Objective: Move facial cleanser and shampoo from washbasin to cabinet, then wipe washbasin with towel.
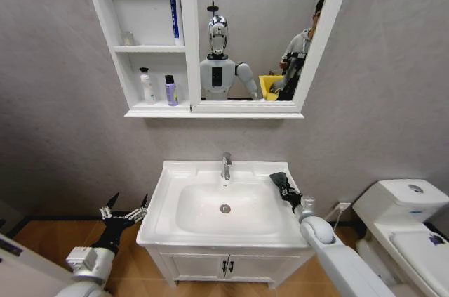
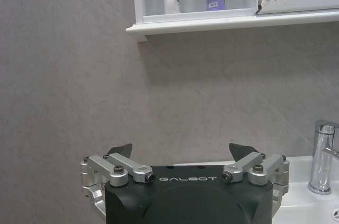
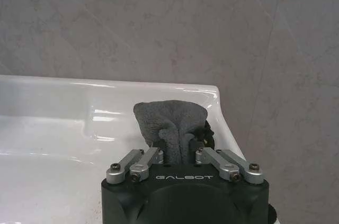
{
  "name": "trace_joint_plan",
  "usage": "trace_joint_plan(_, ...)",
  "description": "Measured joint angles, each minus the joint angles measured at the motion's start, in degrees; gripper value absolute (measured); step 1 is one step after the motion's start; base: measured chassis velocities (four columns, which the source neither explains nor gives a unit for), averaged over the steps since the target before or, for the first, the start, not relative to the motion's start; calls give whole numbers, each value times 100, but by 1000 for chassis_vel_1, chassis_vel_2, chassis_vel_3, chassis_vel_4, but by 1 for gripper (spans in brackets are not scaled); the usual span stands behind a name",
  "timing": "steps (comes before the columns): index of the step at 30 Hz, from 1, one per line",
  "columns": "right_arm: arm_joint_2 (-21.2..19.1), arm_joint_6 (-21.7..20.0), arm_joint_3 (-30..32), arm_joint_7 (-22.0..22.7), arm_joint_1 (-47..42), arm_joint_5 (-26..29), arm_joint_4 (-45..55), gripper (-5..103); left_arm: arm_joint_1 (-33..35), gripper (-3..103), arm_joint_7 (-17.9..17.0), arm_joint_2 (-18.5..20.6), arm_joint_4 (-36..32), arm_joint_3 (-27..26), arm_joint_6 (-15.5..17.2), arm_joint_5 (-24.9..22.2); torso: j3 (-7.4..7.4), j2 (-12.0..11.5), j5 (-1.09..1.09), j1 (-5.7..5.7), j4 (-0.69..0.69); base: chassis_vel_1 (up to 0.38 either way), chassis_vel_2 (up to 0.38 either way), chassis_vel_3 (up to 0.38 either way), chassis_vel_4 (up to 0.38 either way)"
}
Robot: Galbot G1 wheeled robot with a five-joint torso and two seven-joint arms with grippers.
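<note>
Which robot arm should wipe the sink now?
The right one, probably. Its gripper is opening around the towel and sits over the sink's back right rim. The left gripper is open, holds nothing, and hangs beside the sink.

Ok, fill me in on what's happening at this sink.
The right claw is opening around the grey towel at the back right corner of the sink. The left claw hangs open beside the sink's left edge. Two bottles already stand on the cabinet's lower shelf.
</note>
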Motion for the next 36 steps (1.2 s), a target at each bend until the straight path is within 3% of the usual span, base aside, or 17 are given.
trace_joint_plan(7,37,601,6,-275,27,29,-130,43,0,100,0,0,0,0,0,0,0,0,-1,0,1,0,0,0,0)
trace_joint_plan(9,71,790,70,-294,-54,24,-97,59,0,100,0,0,0,0,0,0,0,0,0,0,0,0,0,0,0)
trace_joint_plan(15,120,840,285,-277,-301,-83,125,76,0,100,0,0,0,0,0,0,0,0,0,0,1,0,0,0,0)
trace_joint_plan(20,352,798,877,-85,-1040,-336,1217,96,0,100,0,0,0,0,0,0,-1,0,-2,0,2,0,0,0,0)
trace_joint_plan(26,789,651,1567,236,-2563,-527,2801,100,0,100,0,0,0,0,0,0,-1,1,0,-1,-1,0,0,0,0)
trace_joint_plan(28,1125,768,1957,309,-3549,-609,3507,100,0,100,0,0,0,0,0,0,-1,1,-1,-1,1,0,0,0,0)
trace_joint_plan(29,1125,768,1957,309,-3549,-609,3507,100,0,100,0,0,0,0,0,0,-1,1,-1,-1,1,0,0,0,0)
trace_joint_plan(31,1509,1096,2236,332,-4523,-799,3982,100,0,100,0,0,0,0,0,0,-2,1,-2,-2,-6,0,0,0,0)
trace_joint_plan(32,1509,1096,2236,332,-4523,-799,3982,100,0,100,0,0,0,0,0,0,-2,1,-2,-2,-6,0,0,0,0)
trace_joint_plan(36,1964,1628,2159,369,-5435,-1386,4349,100,0,100,0,0,0,0,0,0,-2,2,-2,-2,4,0,0,0,0)
